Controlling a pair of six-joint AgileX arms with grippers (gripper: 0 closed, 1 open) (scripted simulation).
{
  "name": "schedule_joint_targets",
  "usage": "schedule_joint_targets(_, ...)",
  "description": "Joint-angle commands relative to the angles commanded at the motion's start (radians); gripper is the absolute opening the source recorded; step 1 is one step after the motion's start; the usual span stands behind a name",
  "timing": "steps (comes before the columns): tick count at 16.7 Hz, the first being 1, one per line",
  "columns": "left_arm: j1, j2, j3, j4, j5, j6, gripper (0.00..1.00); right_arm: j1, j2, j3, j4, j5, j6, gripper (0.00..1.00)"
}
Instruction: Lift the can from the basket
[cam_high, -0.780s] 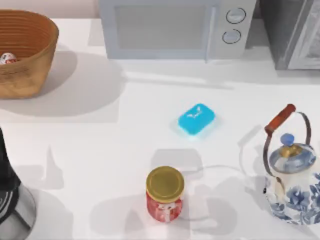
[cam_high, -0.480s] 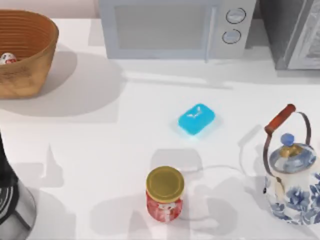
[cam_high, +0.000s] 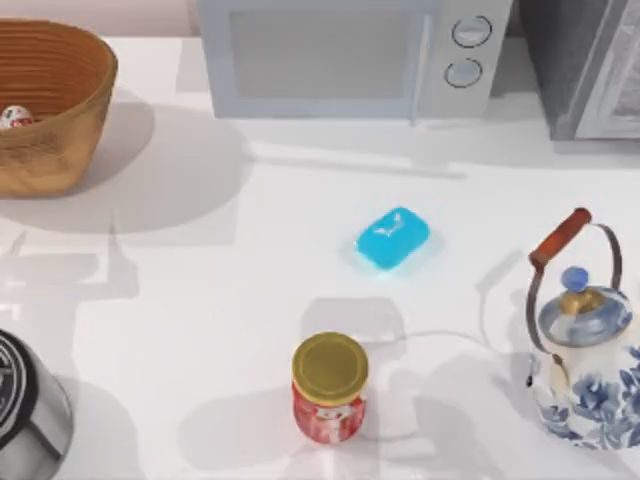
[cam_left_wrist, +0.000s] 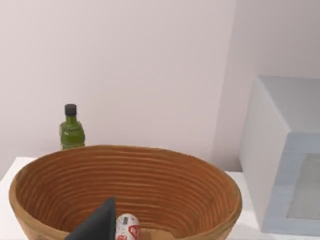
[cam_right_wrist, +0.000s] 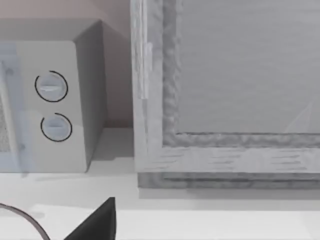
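Just white-and-red can (cam_left_wrist: 127, 226) in basket (cam_left_wrist: 150, 175)

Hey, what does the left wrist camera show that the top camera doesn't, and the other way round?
Left wrist view: a green bottle behind the basket, the wall, and a dark finger of the left gripper close to the can.

Top view: the red jar, blue soap, kettle and microwave dials.

Both: the basket with the can lying inside it, and the microwave.
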Motion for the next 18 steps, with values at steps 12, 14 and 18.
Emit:
schedule_joint_targets(12, 0.031, 1.155, 1.330, -0.678, 0.076, 0.011, 1.00, 0.000, 0.000, 0.000, 0.000, 0.000, 0.000, 1.00)
schedule_joint_targets(14, 0.041, 1.346, 1.497, -0.785, 0.084, 0.037, 1.00, 0.000, 0.000, 0.000, 0.000, 0.000, 0.000, 1.00)
schedule_joint_targets(18, 0.063, 1.686, 1.751, -0.971, 0.091, 0.098, 1.00, 0.000, 0.000, 0.000, 0.000, 0.000, 0.000, 1.00)
